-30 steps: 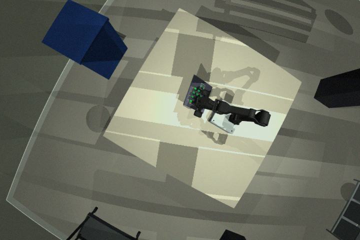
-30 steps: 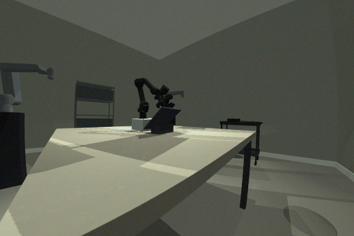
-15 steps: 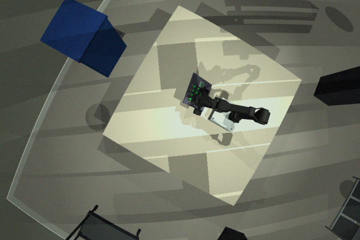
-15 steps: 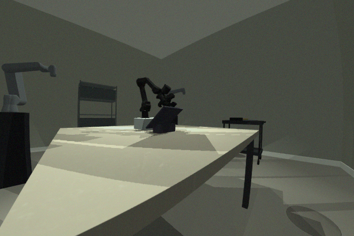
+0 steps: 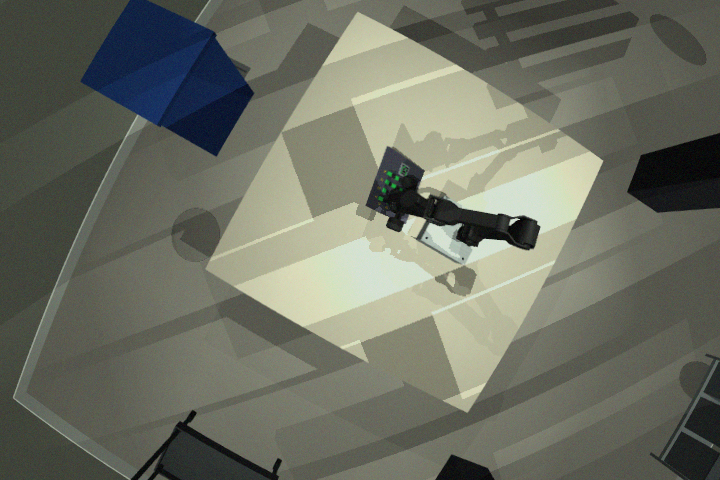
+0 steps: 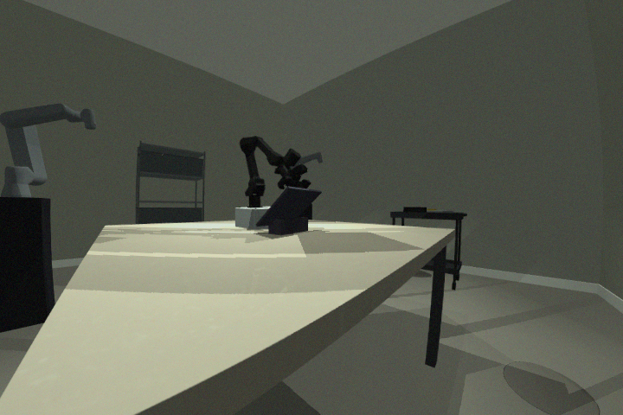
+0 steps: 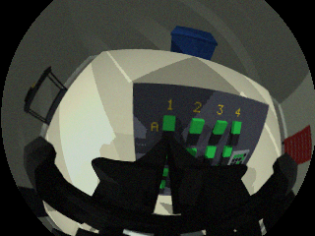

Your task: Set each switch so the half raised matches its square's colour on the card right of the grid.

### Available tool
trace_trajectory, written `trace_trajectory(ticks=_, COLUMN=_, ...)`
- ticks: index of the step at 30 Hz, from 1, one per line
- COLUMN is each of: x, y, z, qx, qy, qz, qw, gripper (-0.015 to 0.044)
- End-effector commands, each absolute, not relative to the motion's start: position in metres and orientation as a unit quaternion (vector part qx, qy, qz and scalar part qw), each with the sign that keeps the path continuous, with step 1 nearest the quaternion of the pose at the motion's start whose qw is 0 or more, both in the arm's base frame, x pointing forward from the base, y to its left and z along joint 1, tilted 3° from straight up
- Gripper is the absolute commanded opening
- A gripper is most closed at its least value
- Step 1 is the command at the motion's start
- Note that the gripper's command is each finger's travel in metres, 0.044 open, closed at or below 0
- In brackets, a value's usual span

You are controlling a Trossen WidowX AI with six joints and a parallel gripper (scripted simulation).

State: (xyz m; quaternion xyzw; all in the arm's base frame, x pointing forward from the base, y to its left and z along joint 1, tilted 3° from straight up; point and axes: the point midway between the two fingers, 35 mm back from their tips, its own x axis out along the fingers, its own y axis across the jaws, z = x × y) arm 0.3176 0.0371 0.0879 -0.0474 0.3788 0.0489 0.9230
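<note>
"Currently, where's the tool?"

"Black parallel-jaw tool: closed, nothing between the fingers. In wrist view, tips point at the column under the 1, just below the top switch, near or over it. Contact: cannot tell."

"And the panel?"

"Dark slate-coloured, tilted switch panel, propped on a dark block on the pale cream table. Yellow marks: 1 to 4 along the far edge, A beside the far row."

"Switches?"

"Row A: four green-and-dark rocker switches, green halves showing at 1, 2, 3 and 4. Nearer rows partly hidden by the tool."

"Card?"

"Small pale-bordered card with green squares, on the panel, right of the grid. Squares too small to read surely."

"Arm?"

"Black six-joint arm, reaching over the panel from its near side."
</note>
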Motion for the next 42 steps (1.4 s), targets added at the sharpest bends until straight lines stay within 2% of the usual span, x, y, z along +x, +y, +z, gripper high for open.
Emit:
trace_trajectory(ticks=1, x=0.318, y=0.037, z=0.086, qx=-0.047, qy=0.38, qz=0.049, qw=0.923, gripper=0.0)
trace_trajectory(ticks=28, x=0.319, y=0.037, z=0.087, qx=-0.047, qy=0.379, qz=0.049, qw=0.923, gripper=0.0)
trace_trajectory(ticks=35, x=0.277, y=0.034, z=0.131, qx=-0.047, qy=0.393, qz=0.048, qw=0.917, gripper=0.0)
trace_trajectory(ticks=42, x=0.262, y=0.032, z=0.118, qx=-0.047, qy=0.394, qz=0.048, qw=0.917, gripper=0.0)
